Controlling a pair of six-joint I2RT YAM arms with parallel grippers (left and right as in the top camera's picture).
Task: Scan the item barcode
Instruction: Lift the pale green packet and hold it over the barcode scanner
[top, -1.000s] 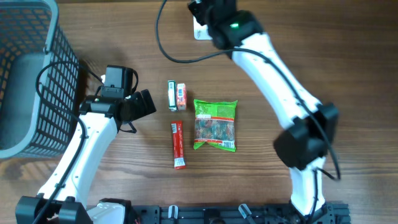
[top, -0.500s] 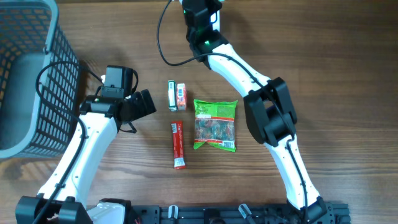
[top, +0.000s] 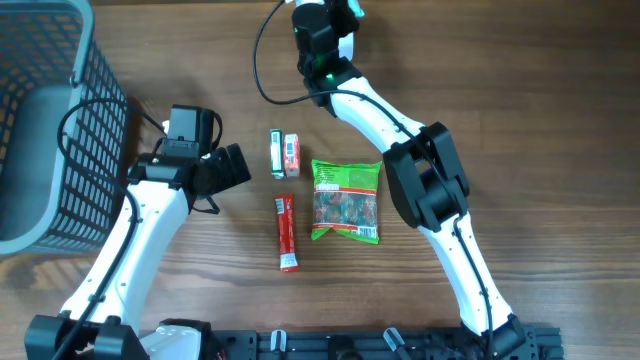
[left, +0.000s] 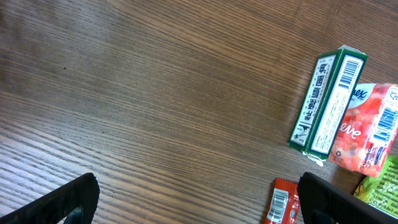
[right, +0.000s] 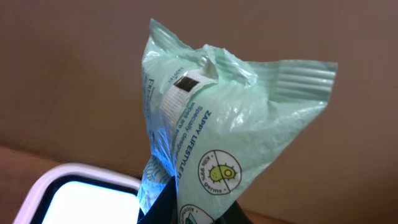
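The right gripper (right: 186, 214) pinches the lower end of a pale green wipes packet (right: 230, 118), jaws pressed nearly together on it. It holds the packet upright at the far edge of the table (left: 155, 93), close to a white-rimmed device (right: 74, 190). The left gripper (left: 196, 186) hovers with jaws spread wide near 1 green box (left: 328, 102), 1 pink tissue pack (left: 370, 134) and 1 red bar (left: 281, 202).

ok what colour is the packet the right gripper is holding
Pale mint green packet, clearest in the right wrist view.
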